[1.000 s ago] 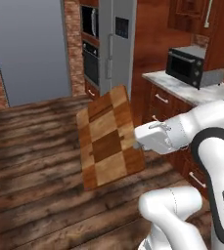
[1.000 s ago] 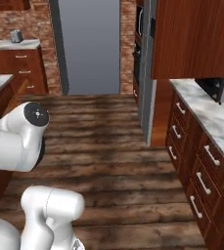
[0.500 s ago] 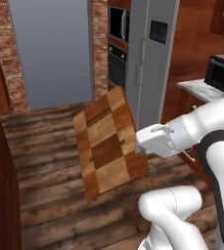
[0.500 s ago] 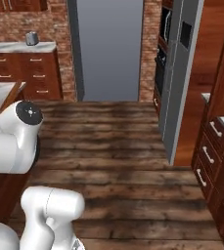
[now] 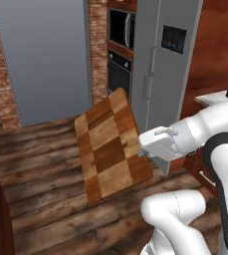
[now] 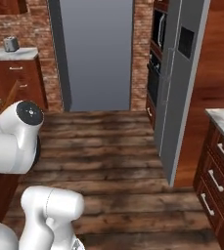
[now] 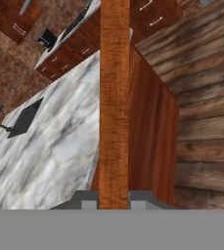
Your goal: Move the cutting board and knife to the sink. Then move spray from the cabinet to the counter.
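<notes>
The cutting board (image 5: 110, 147), a patchwork of light and dark brown squares, hangs tilted in the air over the wooden floor. My gripper (image 5: 140, 148) is shut on its right edge. In the hand view the cutting board (image 7: 114, 97) runs edge-on up the middle, clamped between my fingertips (image 7: 89, 199) of the gripper (image 7: 114, 197). Beyond it lies a marble counter (image 7: 50, 151) with a dark recess and thin curved spout that looks like the sink (image 7: 24, 117). Knife and spray are out of view.
A grey fridge (image 5: 160, 64) and a built-in oven (image 5: 118, 50) stand ahead on the right, beside a tall grey door panel (image 5: 41, 60). Reddish drawers with silver handles (image 6: 218, 171) sit under a marble top at the right. A small grey appliance (image 6: 11, 44) stands on the far left counter.
The whole picture has slid sideways: the base has turned, bringing more of the grey fridge into view. The board stays in my gripper at the same tilt.
</notes>
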